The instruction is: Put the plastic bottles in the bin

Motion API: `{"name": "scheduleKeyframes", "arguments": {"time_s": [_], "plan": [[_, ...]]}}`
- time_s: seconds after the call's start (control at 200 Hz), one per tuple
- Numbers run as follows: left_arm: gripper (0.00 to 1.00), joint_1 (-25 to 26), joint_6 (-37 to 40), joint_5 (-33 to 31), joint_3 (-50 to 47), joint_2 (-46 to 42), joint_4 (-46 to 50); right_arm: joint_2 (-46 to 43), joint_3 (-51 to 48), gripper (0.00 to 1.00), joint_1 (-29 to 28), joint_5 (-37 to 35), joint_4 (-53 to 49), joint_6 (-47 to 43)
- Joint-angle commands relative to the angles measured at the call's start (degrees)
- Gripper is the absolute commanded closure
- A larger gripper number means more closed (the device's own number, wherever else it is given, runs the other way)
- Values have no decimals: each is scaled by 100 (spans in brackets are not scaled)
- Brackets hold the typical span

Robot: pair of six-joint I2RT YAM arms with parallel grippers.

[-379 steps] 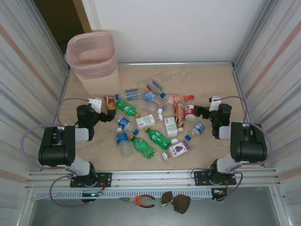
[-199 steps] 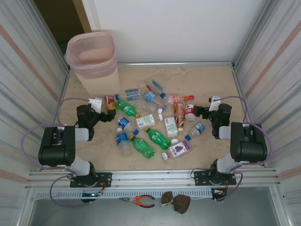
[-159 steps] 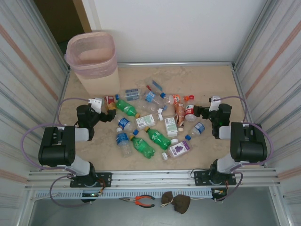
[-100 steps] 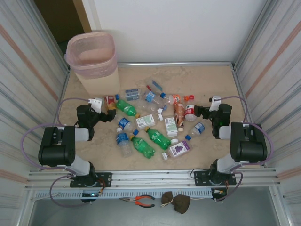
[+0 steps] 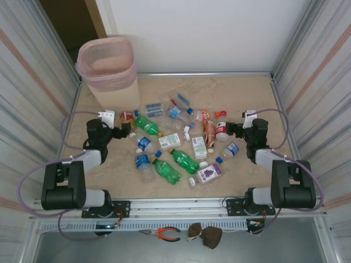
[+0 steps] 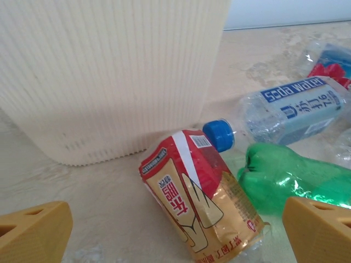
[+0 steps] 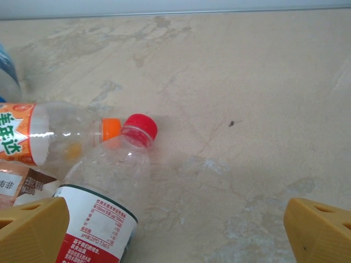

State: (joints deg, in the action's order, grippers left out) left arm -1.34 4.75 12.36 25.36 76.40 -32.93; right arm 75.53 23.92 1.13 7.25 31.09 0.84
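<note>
Jaws wide apart, empty both sides; left pincer [image 5: 126,130] low facing red-labelled bottle [image 6: 200,211], right pincer [image 5: 230,129] low facing red-capped bottle [image 7: 109,181]

**Left wrist view.** You see the bin [image 6: 109,76] cut off at the top and left edges, its rim out of frame. The red-and-gold bottle [image 6: 200,203] is clipped by the lower edge. The green bottle [image 6: 285,178] runs off to the right, partly behind a fingertip [image 6: 321,227] of the left gripper [image 6: 175,233].

**Right wrist view.** The red-capped bottle [image 7: 107,192] is cropped below, the orange-capped bottle [image 7: 60,131] at the left.

**Top view.** Among the plastic bottles [image 5: 181,148] on the desk [image 5: 247,98], the labels are too small for you to read. The clear ones [image 5: 176,101] at the far side blur together.
</note>
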Motion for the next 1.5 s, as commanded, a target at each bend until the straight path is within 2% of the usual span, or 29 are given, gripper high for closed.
{"name": "scheduleKeyframes", "arguments": {"time_s": [0.0,0.12,0.195,0.316,0.506,0.666,0.766,0.937,1.077,1.237,1.373,1.498], "plan": [[1,141,-245,-605,292,-258,970,-346,334,1,-44,-284,-859,86],[1,230,-543,-579,638,-330,1745,-602,513,1,-60,-208,-1423,422],[1,421,-524,-923,930,-372,2444,-769,641,1,-77,-134,-1766,679],[2,435,-940,-1032,1467,-300,3494,-1004,899,0,-77,39,-2432,1055],[7,426,-1727,-386,2089,168,4352,-1338,1099,1,-80,231,-3017,1404],[14,425,-2194,460,2297,643,4373,-1677,1135,1,-93,227,-3263,1454],[18,420,-2371,749,2332,888,4244,-1842,1145,1,-90,233,-3397,1437],[25,381,-2455,706,2392,1142,4163,-2071,1141,1,-88,230,-3561,1434],[28,329,-2364,619,2501,1314,4199,-2152,1185,1,-101,260,-3679,1493],[28,239,-2146,591,2705,1580,4297,-2274,1189,1,-116,216,-3746,1576],[25,172,-1922,557,2904,1786,4435,-2347,1246,1,-125,185,-3903,1543],[25,104,-1918,770,3094,2032,4522,-2478,1241,1,-129,138,-3992,1507]]}}
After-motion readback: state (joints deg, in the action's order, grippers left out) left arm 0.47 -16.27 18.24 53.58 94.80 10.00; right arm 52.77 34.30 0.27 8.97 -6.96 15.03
